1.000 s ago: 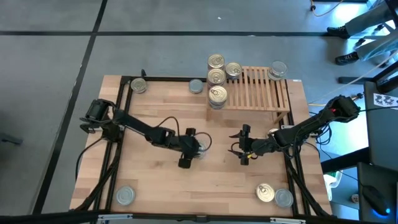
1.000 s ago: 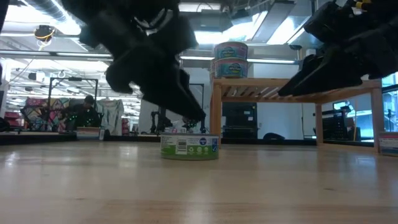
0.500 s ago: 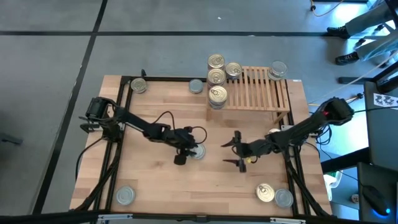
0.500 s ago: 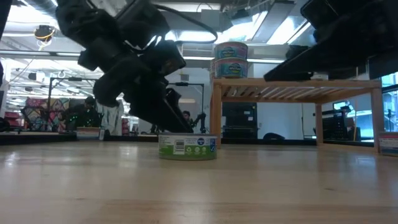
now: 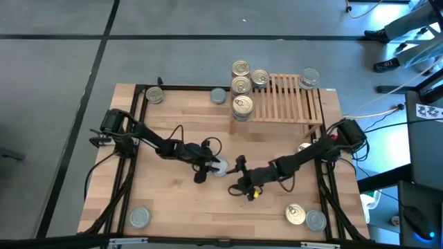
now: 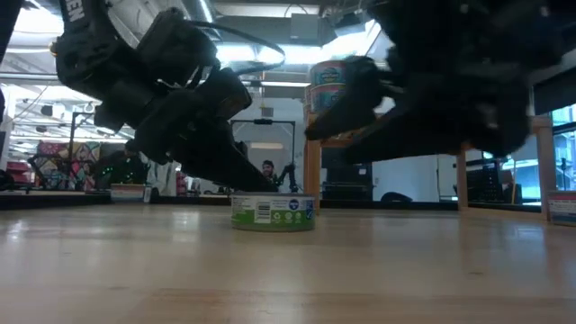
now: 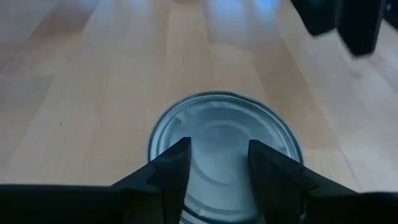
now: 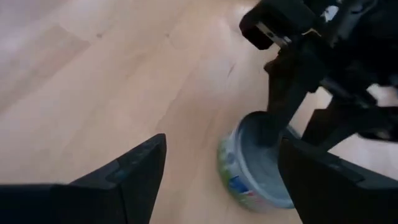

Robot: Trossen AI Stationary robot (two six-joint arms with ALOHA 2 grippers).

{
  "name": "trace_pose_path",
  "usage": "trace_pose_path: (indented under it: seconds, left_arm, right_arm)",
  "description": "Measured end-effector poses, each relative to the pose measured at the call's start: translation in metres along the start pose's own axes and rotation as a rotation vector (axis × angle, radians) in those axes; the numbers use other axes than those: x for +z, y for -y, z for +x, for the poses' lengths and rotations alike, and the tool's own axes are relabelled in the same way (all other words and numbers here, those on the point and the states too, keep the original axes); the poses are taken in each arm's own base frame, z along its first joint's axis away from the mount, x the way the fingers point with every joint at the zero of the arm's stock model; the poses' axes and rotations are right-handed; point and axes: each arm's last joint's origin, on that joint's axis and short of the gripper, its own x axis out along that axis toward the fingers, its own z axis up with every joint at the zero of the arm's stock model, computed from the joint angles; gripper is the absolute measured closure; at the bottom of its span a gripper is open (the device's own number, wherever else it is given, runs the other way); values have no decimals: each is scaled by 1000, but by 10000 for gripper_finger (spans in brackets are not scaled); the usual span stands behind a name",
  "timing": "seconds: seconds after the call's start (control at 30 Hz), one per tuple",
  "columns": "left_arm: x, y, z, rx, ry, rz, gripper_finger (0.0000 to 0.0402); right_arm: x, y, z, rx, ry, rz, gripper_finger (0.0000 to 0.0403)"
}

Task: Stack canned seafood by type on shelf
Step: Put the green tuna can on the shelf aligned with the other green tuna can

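A flat can with a silver top and green label (image 5: 219,168) stands on the table's middle. My left gripper (image 7: 217,155) slants down over it, open by a narrow gap, both fingertips above the can's top (image 7: 224,127). My right gripper (image 8: 221,144) is open wide just to the can's right and nearer the front edge, pointing at the can (image 8: 258,168) from a short way off. The wooden shelf (image 5: 294,100) stands at the back. Stacked gold-topped cans (image 5: 241,84) sit at its left end and one silver can (image 5: 309,77) at its right. My left gripper's fingertips (image 6: 263,183) come slanting down from the table's left, right at the can's top by its rim. I cannot tell whether they touch it. The can stands flat on the table.
Loose cans lie at the table's edges: a gold one (image 5: 154,95) and a silver one (image 5: 219,96) at the back, a silver one (image 5: 140,218) at the front left, a gold (image 5: 295,214) and a silver one (image 5: 316,220) at the front right.
My left gripper has sunk toward the can and tipped up, nearer level. My right gripper has travelled toward the table's left and front, up to the can, rolling as it went. Both keep the same finger gap. The can stays where it was.
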Motion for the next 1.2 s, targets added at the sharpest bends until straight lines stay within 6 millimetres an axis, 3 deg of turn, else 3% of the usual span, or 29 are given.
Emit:
trace_pose_path:
  seconds: [0.17, 0.37, 0.83, 1.2]
  left_arm:
    - [-5, -3, 1, -5, 53, -67, 240]
    - [-11, -9, -2, -1, 77, -173, 240]
    - [-8, -23, -4, 21, 116, -375, 240]
    - [-8, -23, -4, 21, 119, -417, 240]
  right_arm:
    - [-2, 8, 16, -64, -131, -138, 109]
    - [-13, 1, 29, -109, -194, -251, 109]
    - [-20, 5, 33, -204, -267, -303, 109]
    - [-29, 9, 42, -232, -304, -405, 109]
